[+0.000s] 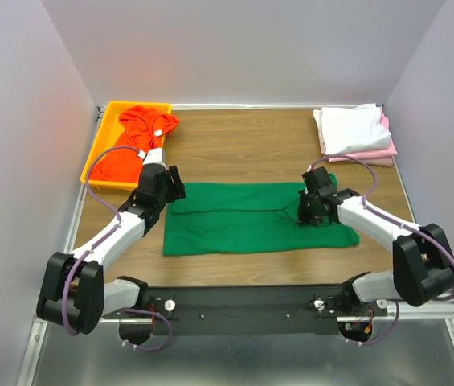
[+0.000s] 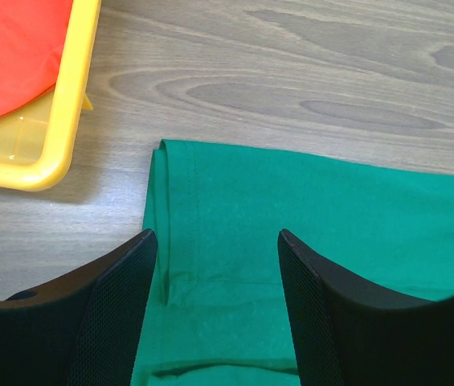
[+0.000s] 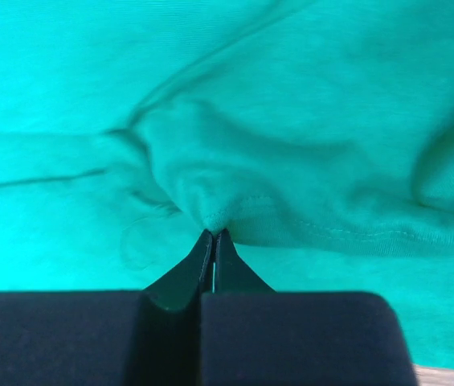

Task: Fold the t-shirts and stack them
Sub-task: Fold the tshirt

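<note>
Dark green t-shirt (image 1: 251, 221) lies spread mid-surface (image 1: 243, 137), between the arms. Right end effector (image 3: 213, 237) clenched on a puckered fold of it near its right end; left end effector (image 2: 214, 241) released, jaws wide above its left edge. Orange-red t-shirt (image 1: 134, 149) sits in yellow tray (image 1: 140, 104), far left; white t-shirt (image 1: 353, 129) atop pink t-shirt (image 1: 367, 158), far right.

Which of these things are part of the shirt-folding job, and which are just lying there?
Part of the job:
- green t-shirt, pinched by the right gripper
- orange-red t-shirt, in the yellow tray
- white t-shirt, lying on the pink t-shirt
- left gripper, open over the green t-shirt's edge

Just there:
- yellow tray
- wooden table
</note>
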Controlling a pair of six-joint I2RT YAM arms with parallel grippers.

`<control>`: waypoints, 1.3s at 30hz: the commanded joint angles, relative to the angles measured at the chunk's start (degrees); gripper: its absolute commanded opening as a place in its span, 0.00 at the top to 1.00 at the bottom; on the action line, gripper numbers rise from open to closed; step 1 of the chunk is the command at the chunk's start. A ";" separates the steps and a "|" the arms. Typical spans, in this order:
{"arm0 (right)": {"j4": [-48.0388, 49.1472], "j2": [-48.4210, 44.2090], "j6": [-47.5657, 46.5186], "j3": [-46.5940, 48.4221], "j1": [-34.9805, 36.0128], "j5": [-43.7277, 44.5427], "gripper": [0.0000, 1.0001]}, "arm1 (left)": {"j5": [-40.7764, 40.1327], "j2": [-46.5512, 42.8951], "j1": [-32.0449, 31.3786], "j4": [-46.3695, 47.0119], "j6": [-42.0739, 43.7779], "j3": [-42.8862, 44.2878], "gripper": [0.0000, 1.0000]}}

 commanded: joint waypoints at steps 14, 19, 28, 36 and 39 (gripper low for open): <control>-1.60 -2.51 -3.73 1.05 0.24 -15.83 0.99 | 0.82 0.11 -0.39 0.41 0.93 2.02 0.30; -1.69 -1.02 -3.48 1.22 0.24 -15.15 0.56 | 1.09 0.38 -0.39 0.41 1.02 2.20 0.30; -5.20 -3.65 -2.86 6.49 -3.70 0.77 0.18 | 1.44 0.90 -0.39 0.50 0.49 3.51 0.30; -6.08 -1.38 -4.27 6.85 -16.62 2.79 0.18 | 7.24 7.40 -3.98 7.44 -0.83 5.36 0.30; -5.29 0.38 -3.83 8.78 -18.12 4.11 0.20 | 7.85 12.75 -6.09 9.73 -1.18 6.59 0.30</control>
